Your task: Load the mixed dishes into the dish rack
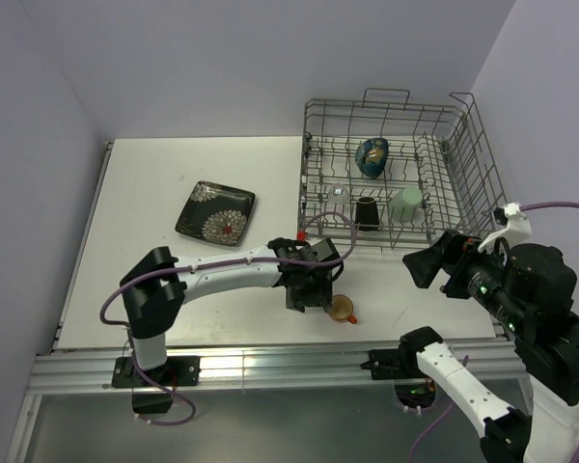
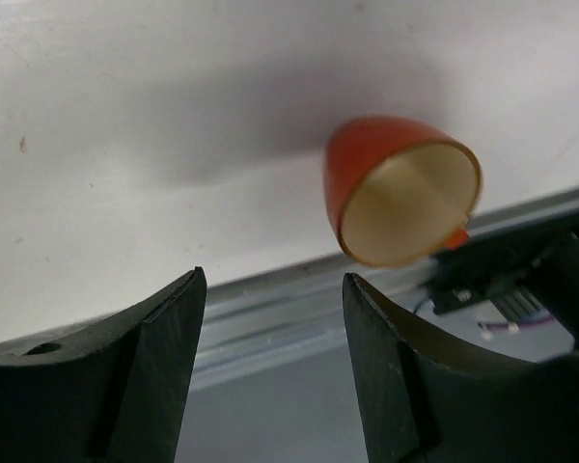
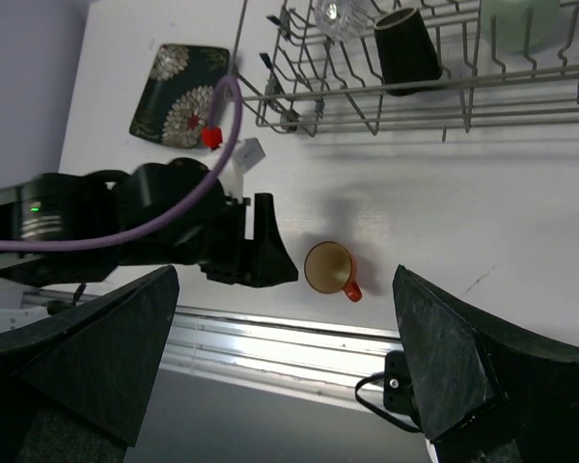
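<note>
While your left fingers hang apart and empty, the small orange mug sits on the table just beyond their tips. Light, hard, probably slick: pinch its rim. Your right fingers gape too.

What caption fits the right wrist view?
Left gripper close beside the small orange mug on the table; dark brown mug and clear glass already in the dish rack.

Left arm stretched low, left tool agape; right tool raised, likewise agape.
</note>
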Available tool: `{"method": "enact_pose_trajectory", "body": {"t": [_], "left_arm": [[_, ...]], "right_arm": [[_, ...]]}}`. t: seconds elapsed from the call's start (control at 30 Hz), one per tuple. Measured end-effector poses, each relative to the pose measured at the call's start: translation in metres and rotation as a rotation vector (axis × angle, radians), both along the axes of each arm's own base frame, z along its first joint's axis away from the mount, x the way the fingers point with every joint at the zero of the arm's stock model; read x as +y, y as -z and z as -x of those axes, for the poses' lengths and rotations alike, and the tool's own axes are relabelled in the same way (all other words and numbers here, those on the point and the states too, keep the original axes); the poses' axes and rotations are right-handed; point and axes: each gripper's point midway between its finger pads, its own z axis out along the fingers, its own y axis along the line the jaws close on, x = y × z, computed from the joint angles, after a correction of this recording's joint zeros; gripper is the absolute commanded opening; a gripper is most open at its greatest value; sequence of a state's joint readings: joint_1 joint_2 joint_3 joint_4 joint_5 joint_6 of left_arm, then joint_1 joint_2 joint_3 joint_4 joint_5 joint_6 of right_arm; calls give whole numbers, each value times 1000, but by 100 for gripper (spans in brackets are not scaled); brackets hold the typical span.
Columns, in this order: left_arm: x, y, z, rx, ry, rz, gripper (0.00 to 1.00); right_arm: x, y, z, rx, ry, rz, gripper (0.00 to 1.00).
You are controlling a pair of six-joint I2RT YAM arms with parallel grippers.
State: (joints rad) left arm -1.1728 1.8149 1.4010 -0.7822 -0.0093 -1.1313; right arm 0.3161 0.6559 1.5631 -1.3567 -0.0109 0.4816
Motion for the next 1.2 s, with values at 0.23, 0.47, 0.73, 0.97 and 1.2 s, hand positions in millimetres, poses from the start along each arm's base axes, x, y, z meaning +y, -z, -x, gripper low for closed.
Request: {"method": "enact_pose_trajectory", "body": {"t": [0.23, 0.47, 0.73, 0.97, 1.2], "left_arm": [[-8, 14, -11, -33, -26, -16, 62], [-21, 20, -14, -32, -22, 17, 61], [-22, 48, -11, 9, -16, -37, 39], [-34, 46, -10, 16, 30, 11, 0], [-21, -2, -7, -11, 101, 123, 0]], "right_arm": [[-11, -27, 17, -119, 28, -32, 100], [-10, -28, 18, -116, 32, -49, 100], [-5, -26, 18, -102, 17, -62, 100], [8, -2, 15, -12, -40, -72, 100], [38, 28, 6, 147, -171, -88, 100]]}}
